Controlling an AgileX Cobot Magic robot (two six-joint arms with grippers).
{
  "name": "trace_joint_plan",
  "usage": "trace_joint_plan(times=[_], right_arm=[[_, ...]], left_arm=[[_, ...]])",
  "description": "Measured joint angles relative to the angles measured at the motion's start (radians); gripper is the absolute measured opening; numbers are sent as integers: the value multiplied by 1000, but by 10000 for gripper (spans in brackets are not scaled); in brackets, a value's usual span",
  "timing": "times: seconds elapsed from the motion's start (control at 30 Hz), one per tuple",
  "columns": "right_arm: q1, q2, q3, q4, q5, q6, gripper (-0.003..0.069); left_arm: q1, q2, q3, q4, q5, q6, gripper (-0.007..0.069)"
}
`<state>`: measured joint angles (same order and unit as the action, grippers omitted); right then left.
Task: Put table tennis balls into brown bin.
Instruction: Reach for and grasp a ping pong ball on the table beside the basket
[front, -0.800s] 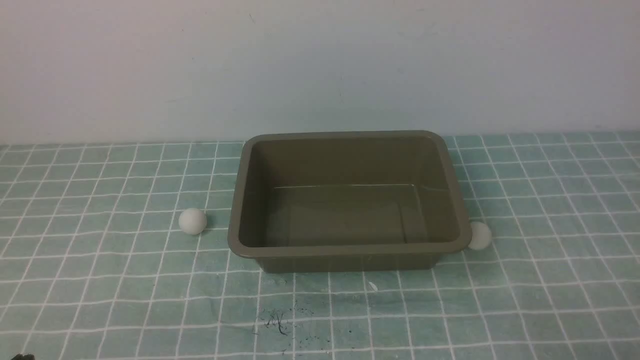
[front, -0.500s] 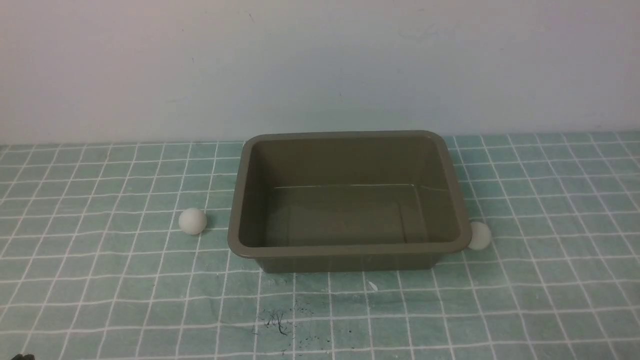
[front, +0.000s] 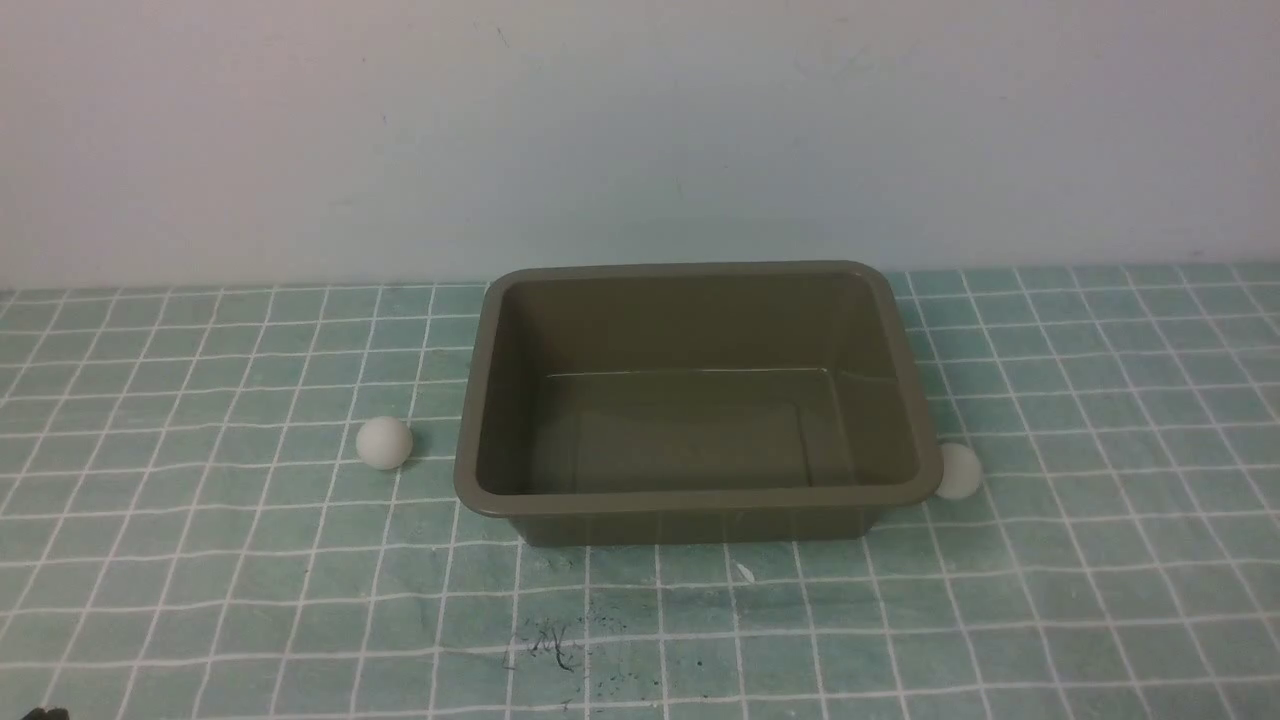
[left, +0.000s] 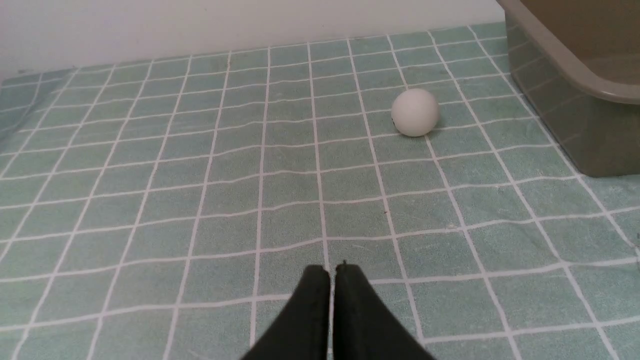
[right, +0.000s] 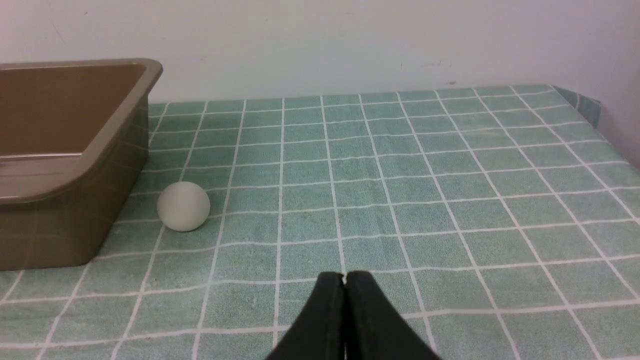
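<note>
Front view: two unlabelled-looking white balls (front: 384, 443) flank the brown bin (front: 700, 500).

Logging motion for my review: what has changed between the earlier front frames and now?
Nothing visibly changed: the left ball and right ball stay on the table, outside the empty brown bin.

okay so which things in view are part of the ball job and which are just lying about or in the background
Part of the job:
- brown bin
- ball left of the bin
- ball right of the bin

Not part of it:
- grid-patterned table surface
- small white fleck in front of the bin
- pale wall
</note>
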<state>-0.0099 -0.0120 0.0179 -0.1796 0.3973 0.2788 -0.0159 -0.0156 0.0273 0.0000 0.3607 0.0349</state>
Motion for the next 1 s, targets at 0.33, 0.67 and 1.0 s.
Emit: trace_joint_plan(times=[0.33, 0.67, 1.0], right_arm=[[0, 0, 0, 0, 0, 0, -15], [0, 0, 0, 0, 0, 0, -15], [1, 0, 10, 193, -185, 85, -15]], left_arm=[[0, 0, 6, -369, -688, -179, -4], [0, 93, -251, -279, -774, -325, -4], [0, 805, -850, -166, 341, -212, -4]])
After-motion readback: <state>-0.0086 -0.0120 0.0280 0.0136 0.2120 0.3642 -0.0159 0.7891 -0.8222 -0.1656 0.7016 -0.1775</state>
